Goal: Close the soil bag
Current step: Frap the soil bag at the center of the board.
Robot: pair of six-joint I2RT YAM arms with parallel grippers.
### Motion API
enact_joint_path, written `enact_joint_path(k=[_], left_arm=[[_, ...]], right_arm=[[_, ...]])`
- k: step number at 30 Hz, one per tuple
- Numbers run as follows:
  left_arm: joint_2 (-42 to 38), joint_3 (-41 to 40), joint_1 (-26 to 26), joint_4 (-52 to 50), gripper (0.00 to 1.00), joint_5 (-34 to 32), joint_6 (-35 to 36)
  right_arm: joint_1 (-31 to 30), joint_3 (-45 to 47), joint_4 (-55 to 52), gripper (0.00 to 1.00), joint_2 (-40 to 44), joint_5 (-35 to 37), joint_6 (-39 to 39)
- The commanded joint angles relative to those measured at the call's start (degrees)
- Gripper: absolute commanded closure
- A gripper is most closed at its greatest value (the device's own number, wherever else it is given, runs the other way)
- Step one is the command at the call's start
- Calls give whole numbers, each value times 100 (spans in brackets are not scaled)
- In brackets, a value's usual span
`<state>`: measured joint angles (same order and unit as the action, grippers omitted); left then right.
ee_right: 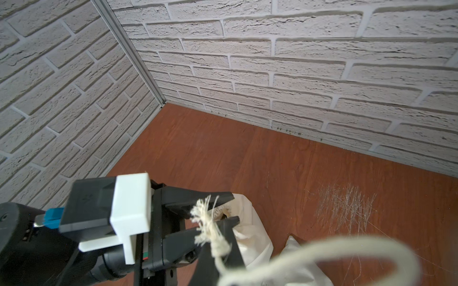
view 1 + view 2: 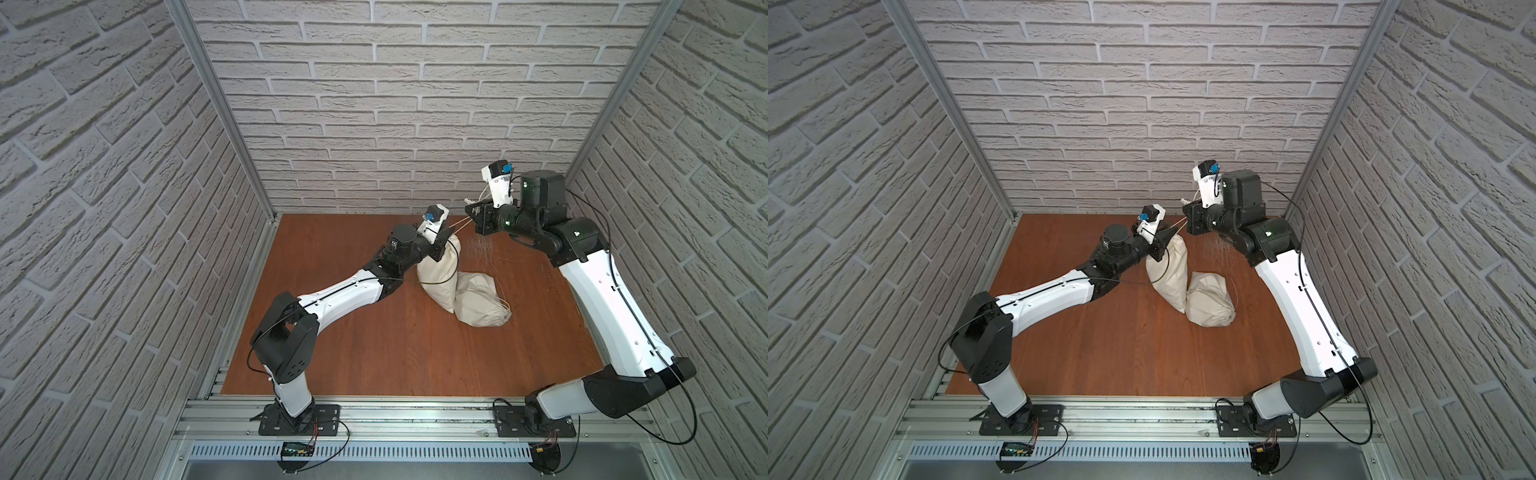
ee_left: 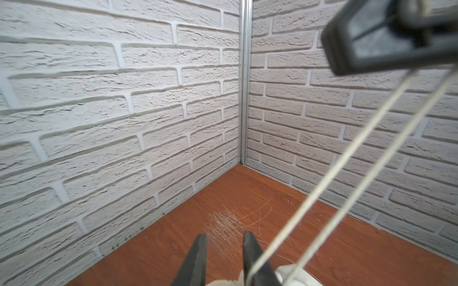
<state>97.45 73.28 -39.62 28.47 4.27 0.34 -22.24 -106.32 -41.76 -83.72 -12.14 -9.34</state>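
The cream cloth soil bag [image 2: 436, 270] [image 2: 1167, 270] stands on the desk [image 2: 374, 353] near the back middle. Its long axis is tilted: the plump base sits on the wood and the gathered neck points up and back, toward the right arm. Its lower side touches a 2nd cloth bag [image 2: 478, 303], which lies on its side with the cinched neck toward the front right and loose threads trailing from it.

The fabric is matte, soft and creased. The desk is reddish wood grain with a patch of pale scratches [image 2: 482, 245] behind the bags. Brick-patterned walls [image 2: 374, 104] close in 3 sides.

The left gripper [image 2: 445, 237] [image 3: 224, 237] is at the bag's neck, its 2 black tapered fingers apart with cloth between them. In the right wrist view the puckered mouth shows between the tips.

The right gripper [image 2: 471, 212] is pressed together on the drawstring [image 1: 219, 246]. 2 pale twisted strands run taut from the neck up to it, and a knotted, frayed end hangs past the grip.
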Motion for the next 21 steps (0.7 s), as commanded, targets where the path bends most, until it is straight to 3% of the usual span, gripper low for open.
enact_joint_path(k=[1, 5, 9, 15, 21], left_arm=[[-163, -696, 695, -2052, 70, -1346, 158], [-730, -636, 747, -2179, 68, -1344, 364], [-995, -587, 794, -2052, 59, -410, 136], [-1257, -525, 708, -1740, 38, 942, -424], [-1713, -344, 830, -1873, 20, 1478, -636]], right_arm=[[194, -789, 1580, 97, 583, 5, -136], [195, -733, 1638, 97, 370, -317, -324], [194, -496, 1859, 97, 249, -536, -477], [144, -273, 2001, 97, -81, -965, -571], [113, -286, 1979, 97, -279, -1084, -557]])
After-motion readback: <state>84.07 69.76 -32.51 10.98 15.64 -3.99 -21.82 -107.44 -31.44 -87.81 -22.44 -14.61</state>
